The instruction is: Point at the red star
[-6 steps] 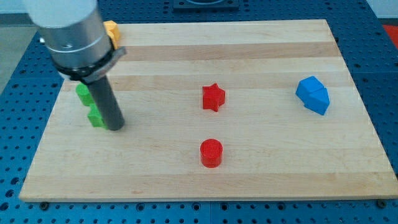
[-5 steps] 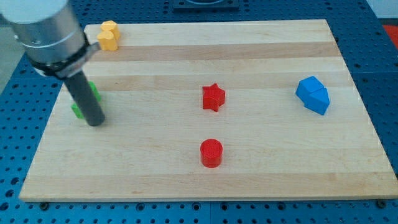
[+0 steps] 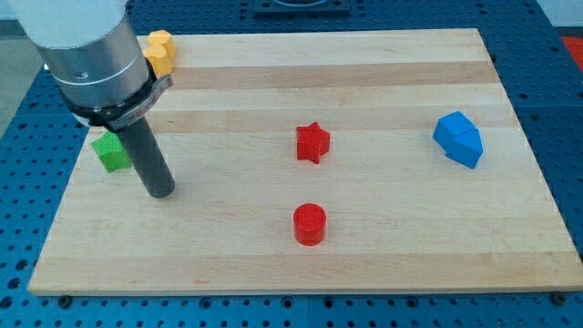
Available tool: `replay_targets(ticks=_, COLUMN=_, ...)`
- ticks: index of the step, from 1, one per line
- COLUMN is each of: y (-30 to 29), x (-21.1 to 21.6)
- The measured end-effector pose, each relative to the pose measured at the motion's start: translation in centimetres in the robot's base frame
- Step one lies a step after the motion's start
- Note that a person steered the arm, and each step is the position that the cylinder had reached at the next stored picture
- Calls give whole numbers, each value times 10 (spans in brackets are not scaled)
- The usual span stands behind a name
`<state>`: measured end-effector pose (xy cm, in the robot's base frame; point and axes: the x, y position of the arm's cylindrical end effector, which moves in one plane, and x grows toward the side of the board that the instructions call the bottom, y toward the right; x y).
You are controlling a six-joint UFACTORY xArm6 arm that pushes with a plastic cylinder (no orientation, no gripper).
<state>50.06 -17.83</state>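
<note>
The red star (image 3: 311,142) lies near the middle of the wooden board (image 3: 364,246). My tip (image 3: 161,191) rests on the board at the view's left, far left of the star and slightly lower. It stands just right of and below a green block (image 3: 111,152), whose shape I cannot make out, with a small gap between them.
A red cylinder (image 3: 309,224) lies below the star. A blue block (image 3: 457,138) sits at the view's right. A yellow block (image 3: 159,50) sits at the top left, partly behind the arm's grey body (image 3: 86,50).
My tip swung left, then back right and slightly down. The green block was pushed left and now lies at the board's left edge.
</note>
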Motion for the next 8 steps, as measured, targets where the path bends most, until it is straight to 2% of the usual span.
replay_targets(ticks=1, y=3, x=-12)
replay_targets(ticks=3, y=49, x=-89)
replay_targets(ticks=8, y=125, x=-113)
